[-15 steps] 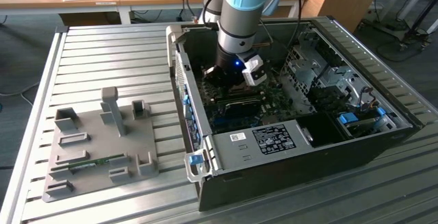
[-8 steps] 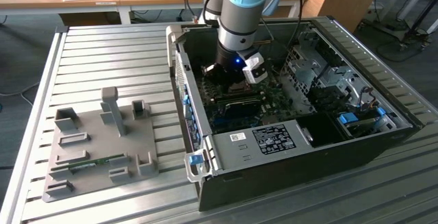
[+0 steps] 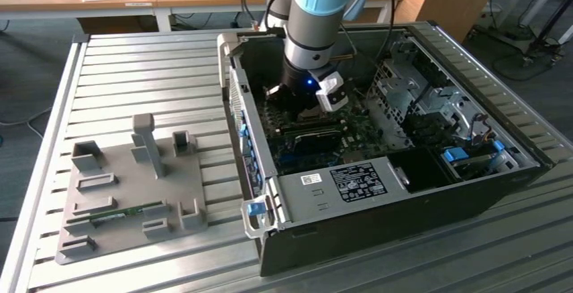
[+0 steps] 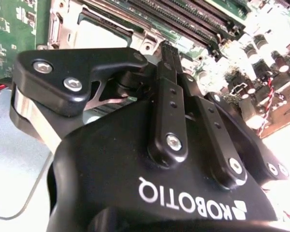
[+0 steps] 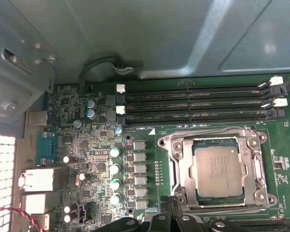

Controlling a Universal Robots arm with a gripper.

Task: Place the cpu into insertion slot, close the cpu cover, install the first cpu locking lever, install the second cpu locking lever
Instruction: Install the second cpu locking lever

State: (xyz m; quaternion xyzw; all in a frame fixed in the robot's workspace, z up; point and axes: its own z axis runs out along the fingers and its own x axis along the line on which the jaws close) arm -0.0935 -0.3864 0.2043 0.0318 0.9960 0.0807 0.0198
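I had the gripper [image 5: 171,212] pinched closed on nothing, just beside the cpu cover [image 5: 217,171], which lay shut over the seated cpu [image 5: 217,170], fingertips poised for pressing levers.

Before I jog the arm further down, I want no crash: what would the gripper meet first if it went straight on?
Likely the cpu cover, closed around the cpu in its socket. In the first wrist view the gripper sits at the socket's near edge, so it may land on the frame's edge; depth is unclear.
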